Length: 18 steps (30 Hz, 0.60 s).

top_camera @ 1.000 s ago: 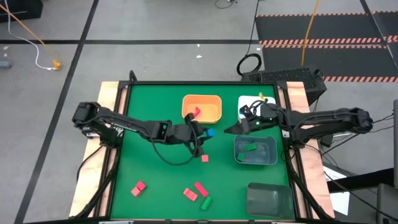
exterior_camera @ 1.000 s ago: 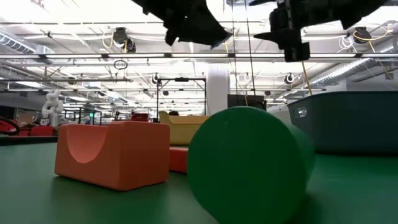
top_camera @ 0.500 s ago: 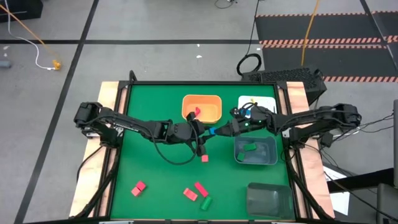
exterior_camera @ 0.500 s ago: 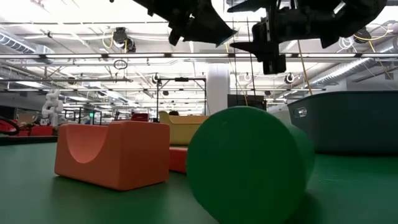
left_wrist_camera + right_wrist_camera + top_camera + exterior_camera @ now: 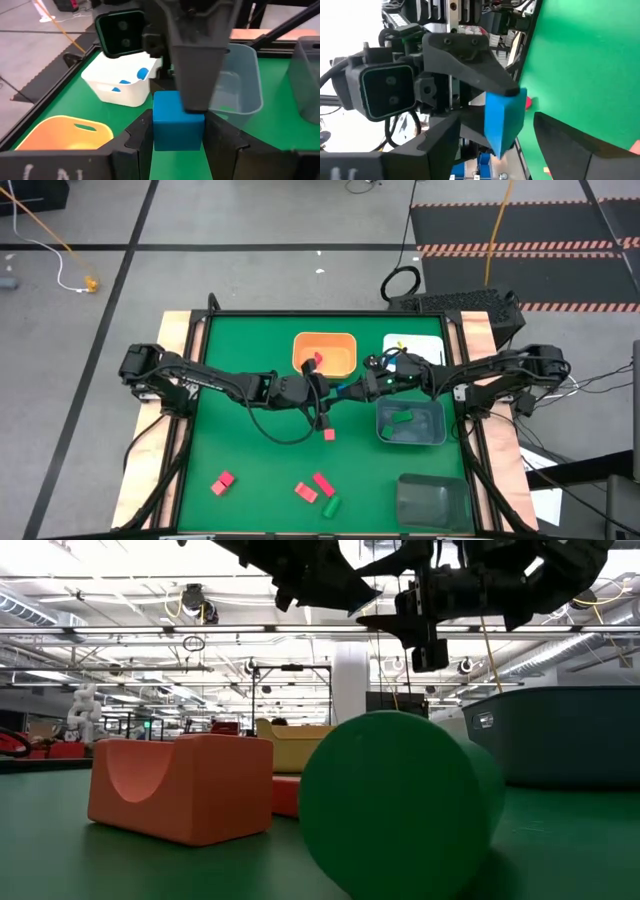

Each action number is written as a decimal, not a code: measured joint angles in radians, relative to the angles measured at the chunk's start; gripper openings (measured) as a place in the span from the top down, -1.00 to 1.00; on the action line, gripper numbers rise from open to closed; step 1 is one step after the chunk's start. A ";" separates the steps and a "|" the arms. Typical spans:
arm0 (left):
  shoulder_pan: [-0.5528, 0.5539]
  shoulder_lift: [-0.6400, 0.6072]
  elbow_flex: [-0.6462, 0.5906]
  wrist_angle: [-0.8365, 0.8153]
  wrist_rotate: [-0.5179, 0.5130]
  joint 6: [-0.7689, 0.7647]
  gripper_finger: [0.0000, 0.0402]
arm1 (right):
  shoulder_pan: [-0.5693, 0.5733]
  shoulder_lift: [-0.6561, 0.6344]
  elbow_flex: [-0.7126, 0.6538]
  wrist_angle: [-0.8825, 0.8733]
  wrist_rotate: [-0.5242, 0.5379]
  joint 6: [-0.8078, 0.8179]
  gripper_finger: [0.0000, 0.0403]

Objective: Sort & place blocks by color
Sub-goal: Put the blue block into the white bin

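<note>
Above the table's middle, the left gripper [image 5: 177, 135] clamped a blue block [image 5: 176, 126] while the right gripper [image 5: 495, 135] bracketed it with spread fingers, so squaring those fingers before closing seemed wise, over green matting [image 5: 250, 460] beneath bright ceiling lights.

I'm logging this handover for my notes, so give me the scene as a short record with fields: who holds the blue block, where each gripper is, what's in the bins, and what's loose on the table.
held item: blue cube
holder: left gripper, shut on the cube, above mid-table
right gripper: open, fingers either side of the cube
orange bin: one red block
white bin: blue blocks
clear grey bin: two green blocks
loose on green table: red blocks, one green block, near front edge
</note>
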 joint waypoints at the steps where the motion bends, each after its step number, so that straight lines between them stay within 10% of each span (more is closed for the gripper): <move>1: 0.000 0.000 0.000 0.001 0.007 0.003 0.33 | -0.001 0.000 0.000 -0.001 0.000 -0.002 -0.15; 18: 0.006 0.000 0.000 -0.003 0.027 0.041 0.33 | -0.009 0.000 -0.001 0.008 0.013 -0.009 0.63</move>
